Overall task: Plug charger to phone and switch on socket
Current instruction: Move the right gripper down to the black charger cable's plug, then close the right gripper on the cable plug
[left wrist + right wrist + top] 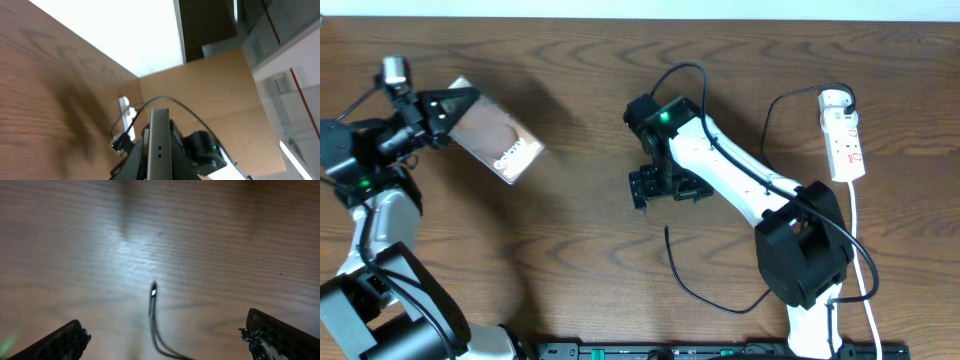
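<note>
My left gripper is shut on one end of the phone, holding it tilted above the table at the far left. The phone's brownish glossy side faces up. In the left wrist view the phone's thin edge stands between the jaws. The charger lies as a thin black cable, and its small connector tip rests on the wood. My right gripper hangs open just above that tip, one finger on each side and clear of it. The white socket lies at the right.
The black cable loops up past the right arm toward the socket's far end. A white cord runs from the socket to the table's front edge. The table top is brown wood.
</note>
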